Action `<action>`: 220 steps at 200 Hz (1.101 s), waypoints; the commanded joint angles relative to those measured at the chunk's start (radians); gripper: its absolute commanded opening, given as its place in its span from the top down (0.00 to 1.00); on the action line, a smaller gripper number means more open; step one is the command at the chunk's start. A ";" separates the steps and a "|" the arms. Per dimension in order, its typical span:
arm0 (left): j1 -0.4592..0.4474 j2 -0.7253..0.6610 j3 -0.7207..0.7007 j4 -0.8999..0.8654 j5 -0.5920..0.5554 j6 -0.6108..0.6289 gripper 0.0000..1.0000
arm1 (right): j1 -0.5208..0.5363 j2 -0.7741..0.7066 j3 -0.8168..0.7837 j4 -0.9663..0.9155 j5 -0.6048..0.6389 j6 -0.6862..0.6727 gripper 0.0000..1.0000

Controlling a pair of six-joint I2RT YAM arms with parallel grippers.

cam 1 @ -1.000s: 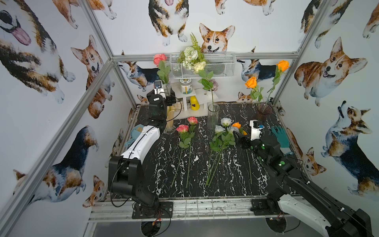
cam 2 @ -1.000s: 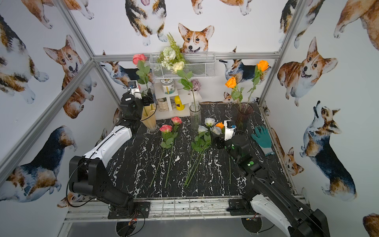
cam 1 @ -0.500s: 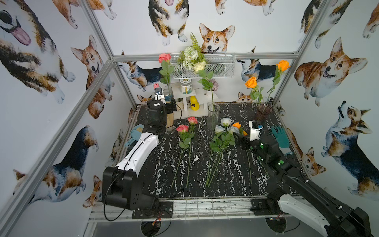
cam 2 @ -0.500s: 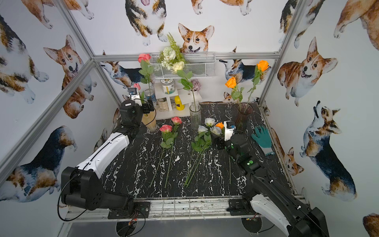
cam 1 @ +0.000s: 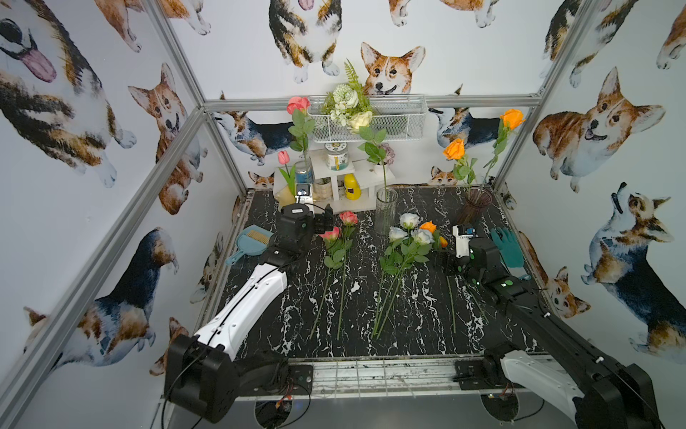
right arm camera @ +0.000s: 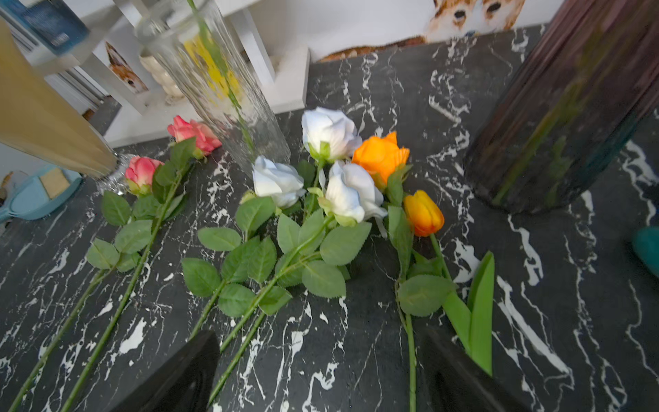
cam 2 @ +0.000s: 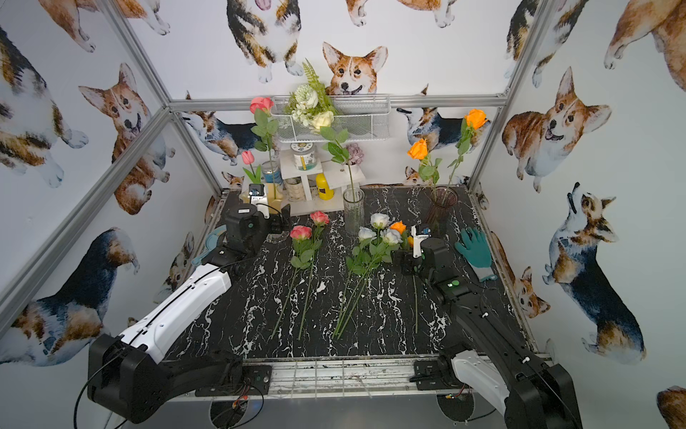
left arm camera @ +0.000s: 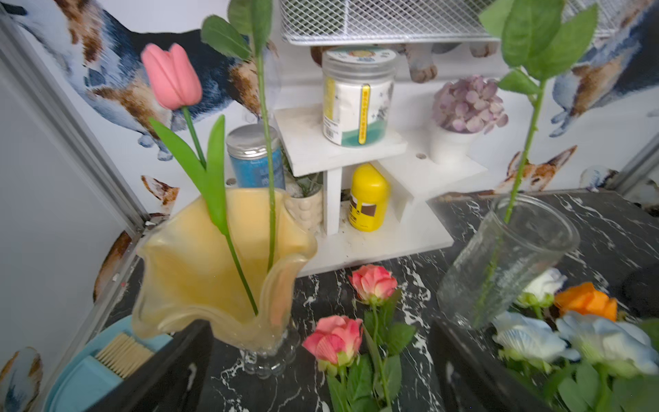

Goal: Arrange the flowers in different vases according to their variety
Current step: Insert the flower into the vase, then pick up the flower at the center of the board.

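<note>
Left pincer (left arm camera: 319,333) stands wide and empty, yellow vase (left arm camera: 199,271) just ahead; right pincer (right arm camera: 319,339) wide, empty, orange tulip (right arm camera: 424,214) just ahead.

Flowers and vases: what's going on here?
Sorting is half done. The yellow vase holds a pink tulip and a pink rose, the clear vase one cream rose, the purple vase two orange roses. Two pink roses, three white roses, an orange rose and an orange tulip lie on the table. Left tool and right tool are open, empty.

Top views look down from front; low wrist cameras share clear vase (left arm camera: 499,264).
</note>
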 commanded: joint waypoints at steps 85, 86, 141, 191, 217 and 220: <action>-0.047 -0.067 -0.050 -0.174 0.146 -0.048 0.00 | -0.108 0.220 0.069 -0.242 -0.072 0.013 0.08; -0.048 -0.066 -0.050 -0.174 0.146 -0.048 0.00 | -0.110 0.223 0.070 -0.243 -0.074 0.012 0.08; -0.051 -0.069 -0.075 -0.180 0.145 -0.040 0.00 | -0.118 0.360 0.120 -0.308 -0.106 0.008 0.14; -0.052 -0.056 -0.070 -0.196 0.152 -0.038 0.00 | -0.118 0.448 0.206 -0.365 -0.059 0.018 0.27; -0.052 -0.046 -0.064 -0.206 0.155 -0.036 0.00 | -0.118 0.500 0.247 -0.392 -0.035 0.013 0.34; -0.052 -0.046 -0.063 -0.208 0.157 -0.036 0.00 | -0.118 0.506 0.251 -0.394 -0.029 0.013 0.34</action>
